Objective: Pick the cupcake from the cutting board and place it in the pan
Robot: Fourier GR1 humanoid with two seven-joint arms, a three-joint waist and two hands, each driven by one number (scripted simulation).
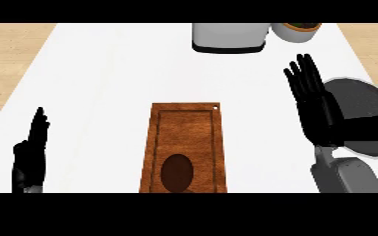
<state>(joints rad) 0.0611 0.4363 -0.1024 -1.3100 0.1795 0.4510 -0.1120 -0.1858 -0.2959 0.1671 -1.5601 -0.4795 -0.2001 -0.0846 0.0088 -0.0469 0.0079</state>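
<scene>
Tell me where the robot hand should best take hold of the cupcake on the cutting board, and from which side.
Probably its sides, from above: the cupcake shows only its dark oval top on the cutting board, nothing beside it. The right robot hand is open.

A long wooden cutting board is lying flat on the white counter, slightly left of centre in the head view, its narrow ends pointing toward and away from the robot. It is reddish brown, with a raised border framing a recessed middle and a small pale hole at its far right corner. A dark brown oval, the cupcake, is sitting on the board's near end, seen from above. At the right edge, a dark grey round pan is resting on the counter, well apart from the board and partly hidden.
</scene>
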